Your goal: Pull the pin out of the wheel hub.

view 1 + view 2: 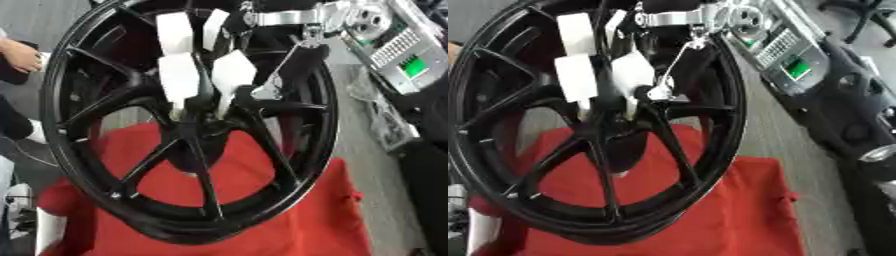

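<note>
A black spoked wheel (325, 125) is over a red cloth (297, 220). Its hub (194, 127) is in the middle of the view. My right arm comes in from the upper right with a silver bracket (302, 17). My right hand (179, 75), with white fingers, reaches down onto the hub. The fingers close from both sides on a dark upright stem, the pin (203, 86), just above the hub. Most of the pin is hidden between the fingers. My left hand shows in neither view.
A person's hand (22, 55) is beside the wheel's left rim. A grey metal device with a green screen (411, 65) and dark machinery (850, 105) stand to the right. Grey floor runs between them and the cloth.
</note>
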`<state>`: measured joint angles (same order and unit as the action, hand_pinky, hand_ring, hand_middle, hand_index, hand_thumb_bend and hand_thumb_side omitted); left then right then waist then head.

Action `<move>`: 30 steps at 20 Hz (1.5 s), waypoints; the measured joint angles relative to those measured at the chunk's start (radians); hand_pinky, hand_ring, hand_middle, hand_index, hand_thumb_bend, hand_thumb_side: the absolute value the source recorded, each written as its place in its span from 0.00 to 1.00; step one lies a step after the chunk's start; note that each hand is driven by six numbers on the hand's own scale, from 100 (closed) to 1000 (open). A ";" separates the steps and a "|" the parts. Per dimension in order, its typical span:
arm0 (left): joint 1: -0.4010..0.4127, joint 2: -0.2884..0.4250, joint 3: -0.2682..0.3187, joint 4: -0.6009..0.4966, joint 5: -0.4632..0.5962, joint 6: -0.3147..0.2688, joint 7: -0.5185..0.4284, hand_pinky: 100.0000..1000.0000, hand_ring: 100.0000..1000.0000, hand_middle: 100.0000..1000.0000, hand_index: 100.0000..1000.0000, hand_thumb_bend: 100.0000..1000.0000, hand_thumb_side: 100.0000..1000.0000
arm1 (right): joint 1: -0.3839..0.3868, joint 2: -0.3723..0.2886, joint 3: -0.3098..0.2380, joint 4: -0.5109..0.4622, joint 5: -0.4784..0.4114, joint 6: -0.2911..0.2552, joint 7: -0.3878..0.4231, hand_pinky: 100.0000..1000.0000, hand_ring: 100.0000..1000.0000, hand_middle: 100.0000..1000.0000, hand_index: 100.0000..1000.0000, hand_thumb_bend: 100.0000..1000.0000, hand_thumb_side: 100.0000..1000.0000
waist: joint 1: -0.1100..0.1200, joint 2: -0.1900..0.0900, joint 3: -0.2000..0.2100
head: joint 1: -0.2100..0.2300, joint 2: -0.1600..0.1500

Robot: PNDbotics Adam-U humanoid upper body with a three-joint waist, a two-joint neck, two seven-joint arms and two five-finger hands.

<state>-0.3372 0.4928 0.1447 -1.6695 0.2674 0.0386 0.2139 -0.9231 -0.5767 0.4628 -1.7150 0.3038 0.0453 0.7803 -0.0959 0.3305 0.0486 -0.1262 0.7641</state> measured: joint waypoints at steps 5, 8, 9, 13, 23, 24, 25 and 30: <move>0.000 0.000 0.000 0.000 0.000 0.001 -0.003 0.69 0.82 0.69 0.77 0.00 0.75 | 0.001 0.000 0.000 0.002 -0.010 0.010 -0.021 0.67 0.48 0.46 0.58 0.14 0.00 | 0.000 0.002 -0.001 | 0.000 0.000; 0.000 0.000 0.000 0.000 0.000 0.002 -0.004 0.69 0.82 0.69 0.77 0.00 0.75 | 0.005 0.000 0.000 0.000 -0.027 0.022 -0.040 0.65 0.45 0.42 0.53 0.07 0.00 | 0.000 0.003 -0.003 | 0.000 0.000; 0.000 0.000 0.000 0.000 0.000 0.002 -0.004 0.69 0.82 0.69 0.77 0.00 0.75 | 0.006 0.000 0.000 -0.002 -0.035 0.027 -0.046 0.65 0.45 0.41 0.52 0.06 0.00 | 0.000 0.003 -0.004 | 0.000 0.000; 0.000 0.000 0.000 0.000 0.000 0.002 -0.004 0.69 0.82 0.69 0.77 0.00 0.75 | 0.005 -0.006 -0.001 -0.015 -0.062 0.041 -0.066 0.64 0.44 0.36 0.47 0.06 0.00 | 0.000 0.003 -0.005 | 0.000 0.000; 0.003 0.000 0.000 0.003 0.000 0.001 -0.005 0.69 0.82 0.69 0.77 0.00 0.75 | -0.010 -0.043 -0.038 -0.064 -0.094 0.043 -0.051 0.62 0.43 0.29 0.42 0.08 0.00 | 0.000 0.003 -0.012 | -0.003 0.000; 0.003 0.000 0.000 0.003 0.000 0.001 -0.005 0.69 0.82 0.69 0.77 0.00 0.75 | -0.010 -0.048 -0.044 -0.071 -0.099 0.044 -0.048 0.62 0.43 0.29 0.42 0.08 0.00 | 0.000 0.003 -0.013 | -0.003 0.000; 0.004 0.000 0.000 0.004 0.000 0.001 -0.005 0.69 0.82 0.69 0.77 0.00 0.75 | -0.010 -0.054 -0.051 -0.081 -0.106 0.046 -0.045 0.62 0.43 0.29 0.42 0.08 0.00 | 0.000 0.003 -0.016 | -0.003 0.000; 0.012 0.000 0.000 0.006 0.000 0.000 -0.005 0.69 0.82 0.69 0.77 0.00 0.75 | 0.012 -0.100 -0.113 -0.147 -0.172 0.068 -0.057 0.63 0.42 0.29 0.42 0.02 0.00 | 0.000 0.002 -0.029 | 0.004 0.000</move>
<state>-0.3253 0.4928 0.1450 -1.6640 0.2673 0.0391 0.2093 -0.9112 -0.6765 0.3501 -1.8619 0.1318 0.1135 0.7229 -0.0955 0.3329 0.0196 -0.1219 0.7643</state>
